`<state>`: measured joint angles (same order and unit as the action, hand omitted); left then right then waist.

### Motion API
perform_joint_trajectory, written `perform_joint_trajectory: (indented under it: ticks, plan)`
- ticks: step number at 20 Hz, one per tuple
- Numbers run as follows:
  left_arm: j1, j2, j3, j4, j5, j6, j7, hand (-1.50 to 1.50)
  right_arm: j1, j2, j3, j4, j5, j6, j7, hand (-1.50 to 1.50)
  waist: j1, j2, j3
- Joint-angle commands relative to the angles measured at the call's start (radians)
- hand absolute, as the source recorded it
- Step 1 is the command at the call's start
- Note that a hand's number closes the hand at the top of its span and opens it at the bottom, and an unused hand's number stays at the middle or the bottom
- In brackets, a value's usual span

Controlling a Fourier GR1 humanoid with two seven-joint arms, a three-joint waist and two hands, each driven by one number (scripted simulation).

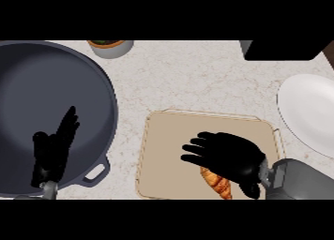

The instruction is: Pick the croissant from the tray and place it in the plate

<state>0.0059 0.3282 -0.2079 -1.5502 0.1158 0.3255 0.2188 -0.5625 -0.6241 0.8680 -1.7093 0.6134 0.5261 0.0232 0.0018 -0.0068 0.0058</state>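
Observation:
A golden-brown croissant (218, 183) lies on the beige tray (170, 154) near its front edge, partly hidden under my right hand (229, 157). That hand hovers over it with fingers bent downward; whether they touch the croissant I cannot see. A white plate (315, 112) sits at the right edge of the counter, apart from the tray. At the lower left my left hand (53, 150) rests open, fingers straight, over the big pot.
A large dark pot (52, 84) with a side handle (97, 172) fills the left side. A small grey planter (111, 47) stands at the back. A black box (280, 49) sits at the back right.

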Motion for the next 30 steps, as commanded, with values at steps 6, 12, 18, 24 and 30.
perform_joint_trajectory:
  ticks: [6, 12, 18, 24, 30]
  plan:
    - [-0.013, -0.042, 0.018, 0.019, -0.006, -0.02, 0.04, 0.0, 0.046, 0.107, 0.033, 0.002, 0.101, 0.179, 0.158, -1.5, -0.002, 0.006, -0.006]
    - [-0.052, -0.088, 0.028, 0.086, -0.049, -0.027, 0.01, 0.0, 0.017, 0.176, -0.007, 0.156, 0.196, 0.174, 0.06, -1.5, 0.0, 0.008, -0.006]
    - [-0.077, -0.104, 0.081, 0.155, -0.03, -0.07, -0.053, 0.0, 0.015, 0.229, -0.006, 0.174, 0.231, 0.231, 0.057, -1.5, -0.002, 0.008, -0.006]
    - [-0.047, -0.107, 0.073, 0.08, -0.066, -0.077, -0.006, 0.0, 0.096, 0.265, -0.003, 0.203, 0.309, 0.166, 0.051, -1.5, 0.001, 0.008, -0.006]
    - [-0.063, -0.112, 0.108, 0.121, -0.071, -0.112, -0.034, 0.0, 0.12, 0.217, -0.017, 0.234, 0.375, 0.167, -0.039, -1.5, -0.003, 0.007, -0.006]
